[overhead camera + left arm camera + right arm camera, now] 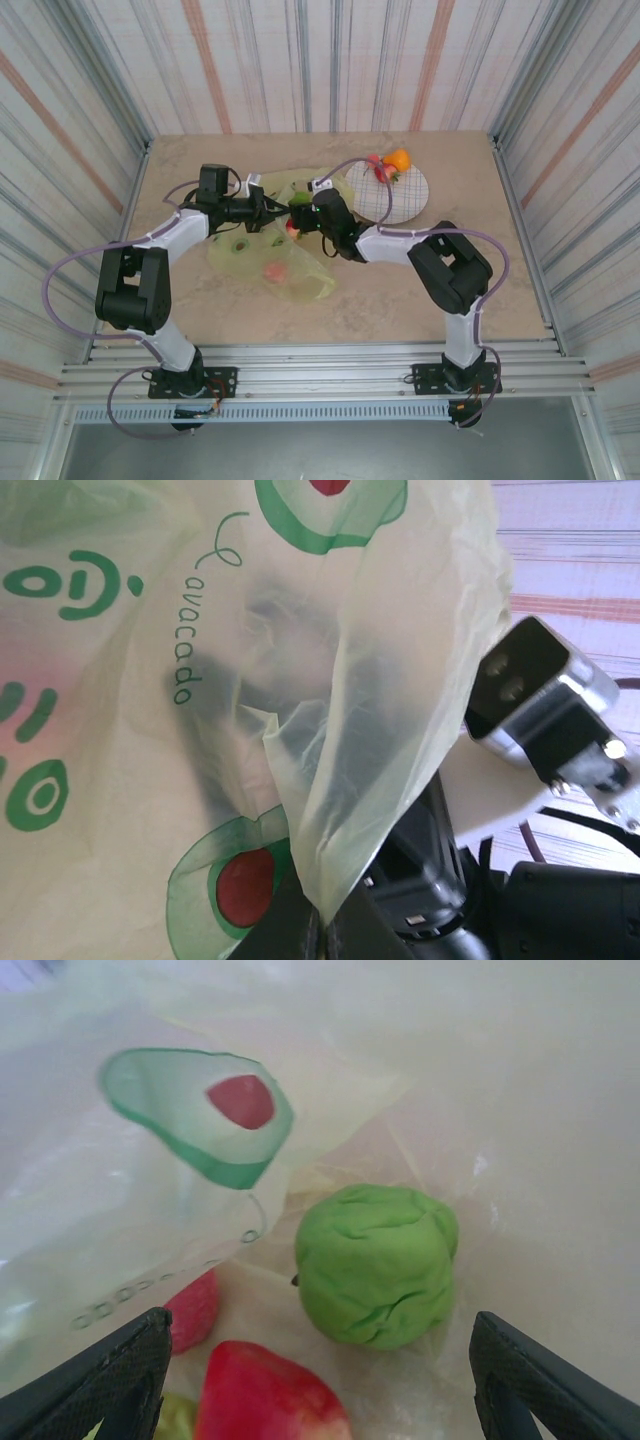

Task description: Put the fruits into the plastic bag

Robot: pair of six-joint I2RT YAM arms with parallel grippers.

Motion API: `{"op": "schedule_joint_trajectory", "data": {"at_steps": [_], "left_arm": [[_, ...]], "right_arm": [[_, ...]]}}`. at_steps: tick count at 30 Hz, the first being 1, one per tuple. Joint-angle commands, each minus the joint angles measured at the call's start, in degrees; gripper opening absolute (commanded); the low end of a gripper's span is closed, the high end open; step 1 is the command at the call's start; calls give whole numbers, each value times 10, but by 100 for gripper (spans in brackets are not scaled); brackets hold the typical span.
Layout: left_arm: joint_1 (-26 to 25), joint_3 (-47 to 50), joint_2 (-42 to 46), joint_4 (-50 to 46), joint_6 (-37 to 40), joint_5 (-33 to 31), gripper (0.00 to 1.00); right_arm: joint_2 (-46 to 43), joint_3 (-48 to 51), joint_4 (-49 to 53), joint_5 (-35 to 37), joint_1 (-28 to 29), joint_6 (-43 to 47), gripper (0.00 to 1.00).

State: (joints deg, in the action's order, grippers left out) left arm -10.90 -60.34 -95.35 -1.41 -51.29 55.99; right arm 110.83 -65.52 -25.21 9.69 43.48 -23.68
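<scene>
Green apple (375, 1265) lumpy, matte, inside thin crinkly translucent plastic bag (500, 1080).

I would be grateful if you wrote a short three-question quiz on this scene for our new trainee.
1. True or false: the left gripper is pinching a fold of the plastic bag.
2. In the right wrist view, which fruit lies in the bag just ahead of the right gripper, whose fingers are open? A) a banana B) the green apple C) a lemon
3. Fill in the blank: on the white plate, beside the red fruit, sits an ______.

Key: 1. True. 2. B. 3. orange.
</scene>
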Motion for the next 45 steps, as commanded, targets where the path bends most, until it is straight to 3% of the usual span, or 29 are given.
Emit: {"op": "schedule_joint_trajectory", "data": {"at_steps": [1,16,26,36,40,45], "left_arm": [[-2,4,10,3,-1,14,0],[-2,3,7,0,1,13,0],[-2,2,5,-1,2,12,0],[-2,2,5,-2,2,10,0],[-2,3,4,-2,2,10,0],[-2,2,3,-2,2,11,0]], "right_arm": [[-36,29,20,-38,1,23,79],[-189,171,49,-176,2,65,75],[-341,248,117,-146,-11,93,73],[-438,244,135,-105,-140,80,75],[-381,182,207,-69,-225,28,78],[-272,102,242,-89,-300,0,82]]}}
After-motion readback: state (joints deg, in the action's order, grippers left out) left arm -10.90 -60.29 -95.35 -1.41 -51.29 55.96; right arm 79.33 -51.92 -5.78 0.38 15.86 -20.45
